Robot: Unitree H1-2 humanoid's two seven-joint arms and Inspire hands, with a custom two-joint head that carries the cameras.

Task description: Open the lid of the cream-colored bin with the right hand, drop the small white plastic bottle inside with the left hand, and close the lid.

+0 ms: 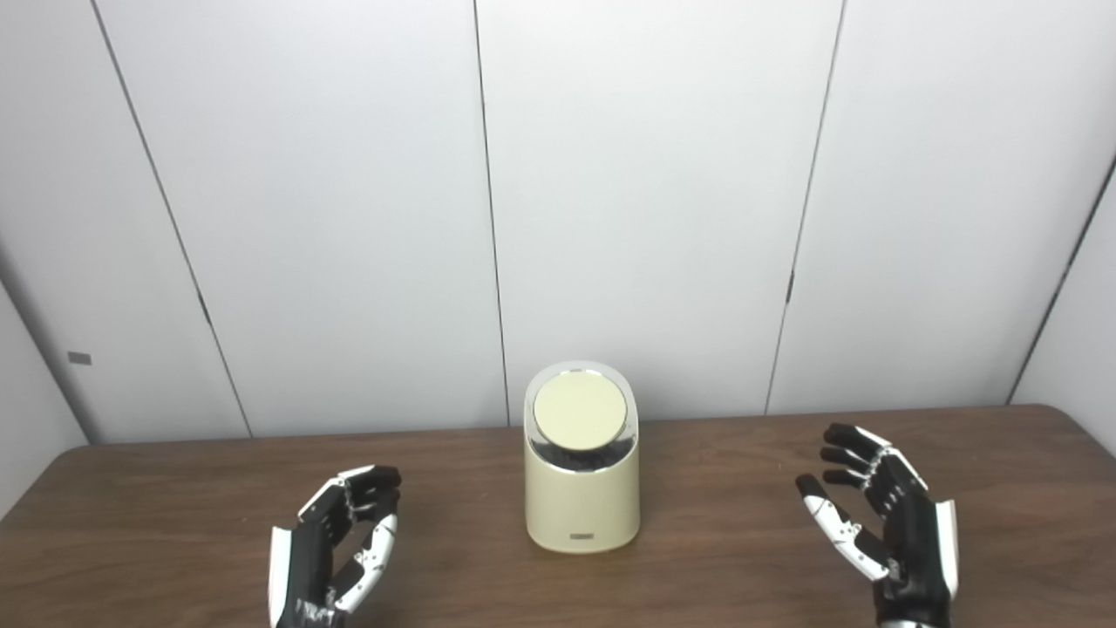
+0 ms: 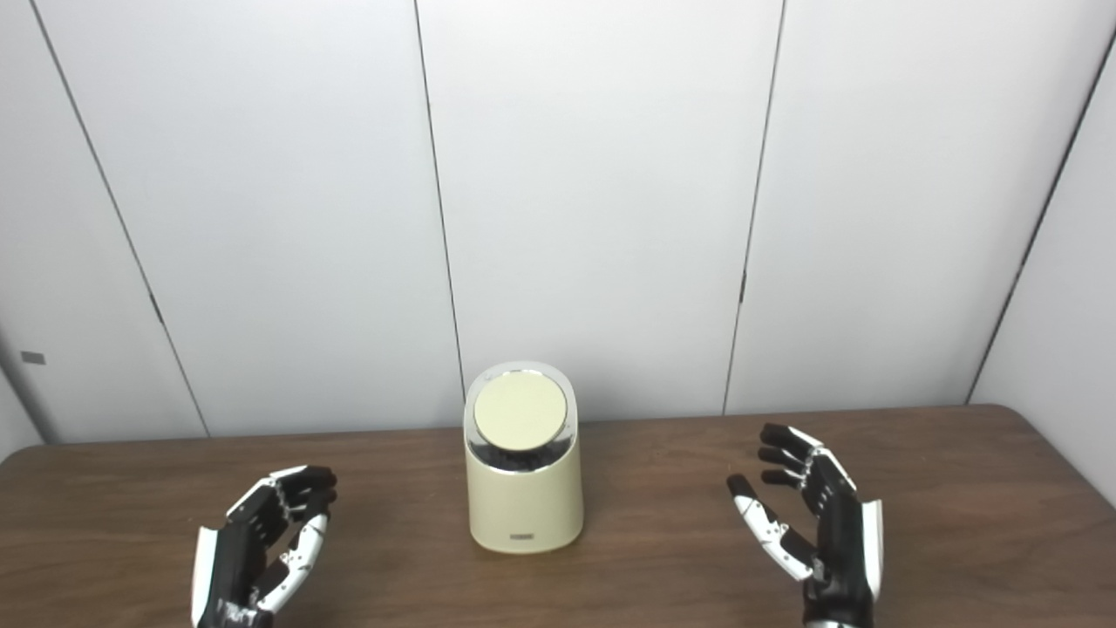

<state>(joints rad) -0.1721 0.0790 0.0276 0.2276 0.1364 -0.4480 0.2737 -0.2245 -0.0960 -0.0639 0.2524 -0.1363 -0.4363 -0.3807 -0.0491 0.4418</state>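
Only the lidded bin (image 1: 581,488) shows between the empty, curled left hand (image 1: 331,545) and spread-fingered right hand (image 1: 885,523), forearms cut off

You see a cream-coloured plastic bin (image 1: 581,510), pale round lid (image 1: 580,410), on a dark wood-grain table (image 1: 732,558); black-and-white hands (image 1: 336,545).

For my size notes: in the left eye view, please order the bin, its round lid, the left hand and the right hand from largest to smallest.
1. Bin.
2. Right hand and left hand: look alike, both cut by the frame, so not ranked.
3. Lid.
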